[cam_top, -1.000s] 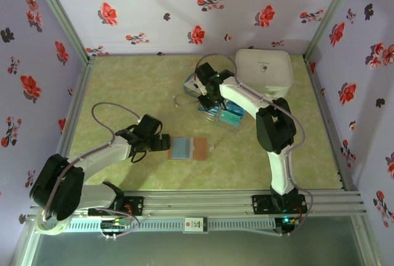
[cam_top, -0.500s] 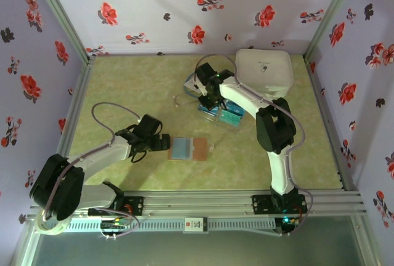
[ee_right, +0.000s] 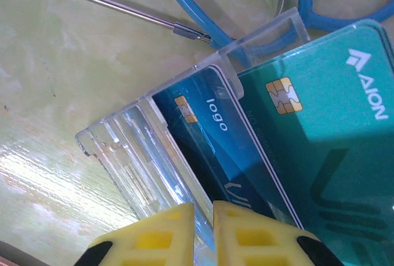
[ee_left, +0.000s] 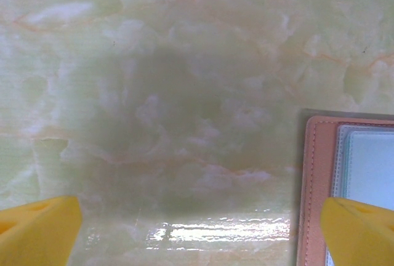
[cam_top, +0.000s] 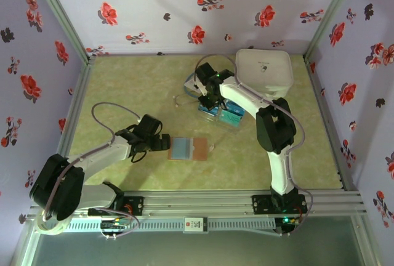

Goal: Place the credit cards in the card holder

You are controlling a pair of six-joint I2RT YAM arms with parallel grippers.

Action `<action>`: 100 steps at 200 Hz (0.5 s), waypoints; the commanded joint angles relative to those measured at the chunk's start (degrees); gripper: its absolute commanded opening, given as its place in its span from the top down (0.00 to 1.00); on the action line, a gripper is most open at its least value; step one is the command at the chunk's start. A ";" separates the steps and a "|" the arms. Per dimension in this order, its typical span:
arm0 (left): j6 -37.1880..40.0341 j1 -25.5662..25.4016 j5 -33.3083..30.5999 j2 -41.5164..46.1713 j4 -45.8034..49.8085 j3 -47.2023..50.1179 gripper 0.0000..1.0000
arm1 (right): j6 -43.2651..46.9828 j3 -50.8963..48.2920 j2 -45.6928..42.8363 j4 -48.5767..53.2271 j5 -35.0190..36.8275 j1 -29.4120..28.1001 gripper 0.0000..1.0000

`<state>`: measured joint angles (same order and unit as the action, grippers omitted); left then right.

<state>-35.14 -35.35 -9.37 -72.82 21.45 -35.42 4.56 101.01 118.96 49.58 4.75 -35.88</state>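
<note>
The step in hand is picking a card from the pile. The right gripper (ee_right: 203,229) is down over the credit cards (cam_top: 223,116), which lie at 1 o'clock from the card holder (cam_top: 189,149) and at 7 o'clock from the white case (cam_top: 265,72). In the right wrist view its yellow fingers are drawn nearly together. The near edge of a dark blue card (ee_right: 215,143) runs into the thin slit between them, but it is not pinched yet. That card sits in a clear plastic tray (ee_right: 132,155), with a teal card (ee_right: 320,137) overlapping at its 3 o'clock side and blue tubing (ee_right: 308,1) at 12 o'clock.

The card holder lies open and flat on the table (cam_top: 135,87), near the front middle. Its left half shows pale blue, and whether that is a seated card or only a sleeve cannot be told. The left gripper (cam_top: 161,143) waits at its 9 o'clock with jaws spread wide, one finger at the leather edge, holding nothing.

The next move likely calls for lifting the one card clear of the tray without dragging its neighbour. It then has to travel toward 7 o'clock and slide edge-first into a slot, perhaps with the left gripper steadying the card holder.
</note>
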 commanded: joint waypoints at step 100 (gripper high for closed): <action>0.59 -0.22 0.45 -0.22 -0.45 0.53 0.00 | 1.77 1.37 0.55 2.63 -0.83 -0.60 0.74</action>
<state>-35.14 -35.35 -9.37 -72.82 21.43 -35.42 5.65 101.10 118.96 50.24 4.10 -36.03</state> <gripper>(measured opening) 0.996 0.235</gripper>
